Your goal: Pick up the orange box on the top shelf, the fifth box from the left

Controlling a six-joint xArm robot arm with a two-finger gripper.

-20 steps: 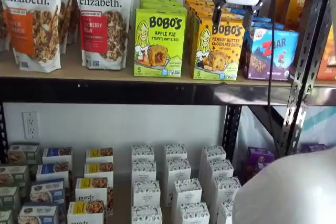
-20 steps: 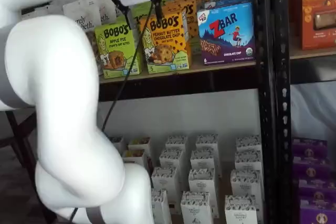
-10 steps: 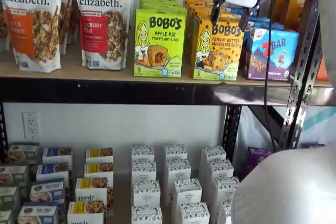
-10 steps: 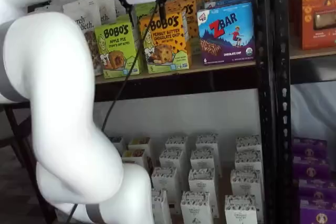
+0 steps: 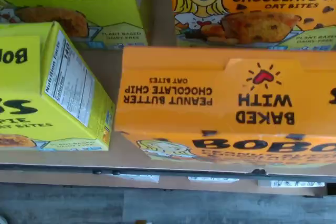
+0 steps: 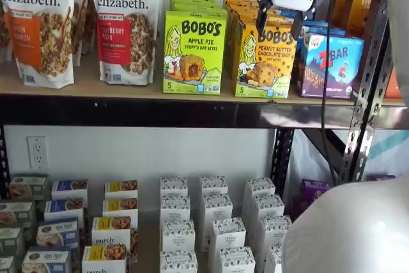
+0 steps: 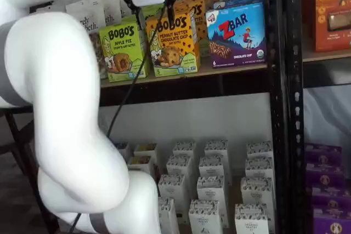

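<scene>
The orange box is a yellow-orange Bobo's Peanut Butter Chocolate Chip carton. It stands upright at the front of its row on the top shelf, in both shelf views. The wrist view looks down on its top flap, with a second orange carton behind it. My gripper hangs in front of the box's upper edge, also in a shelf view. Its black fingers are apart and a gap shows between them. It holds nothing.
A green Apple Pie box stands close on the left, also in the wrist view. A blue ZBar box stands close on the right. Granola bags stand further left. A black upright post is at the right. White cartons fill the lower shelf.
The gripper has shifted slightly down and to the right, staying open over the orange box. The boxes have not moved.
</scene>
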